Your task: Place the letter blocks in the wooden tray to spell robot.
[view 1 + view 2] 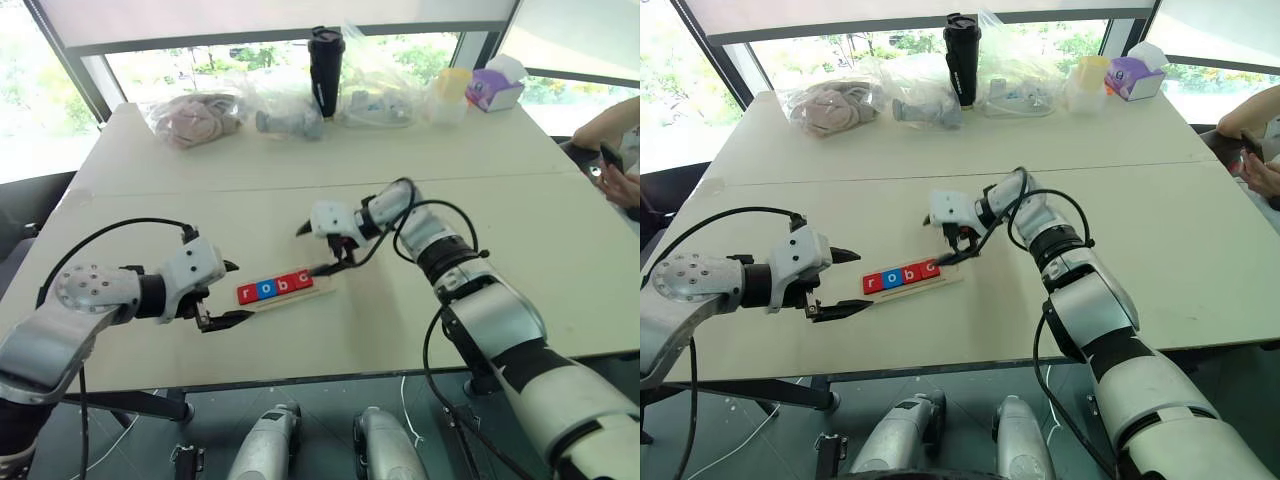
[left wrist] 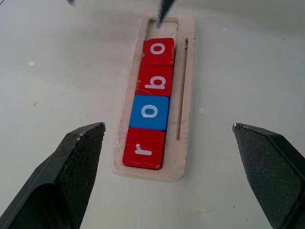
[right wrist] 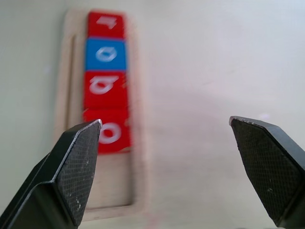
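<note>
Four red and blue square letter blocks [image 2: 151, 98] sit in the pale wooden tray [image 2: 186, 143]; the left gripper [image 1: 222, 295] and right gripper [image 1: 320, 248] both gape empty.

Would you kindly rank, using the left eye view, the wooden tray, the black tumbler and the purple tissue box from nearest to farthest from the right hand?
1. wooden tray, just beneath the right hand.
2. black tumbler, at the table's far edge.
3. purple tissue box, far right corner.

We count four letter blocks [image 2: 150, 105] in the one wooden tray [image 2: 187, 86]: three red, one blue, reading r, o, b, o. At the table's far edge we count one black tumbler [image 1: 325, 70], one yellow cup [image 1: 452, 85], one purple box [image 1: 492, 90], and several plastic bags [image 1: 195, 118].
</note>
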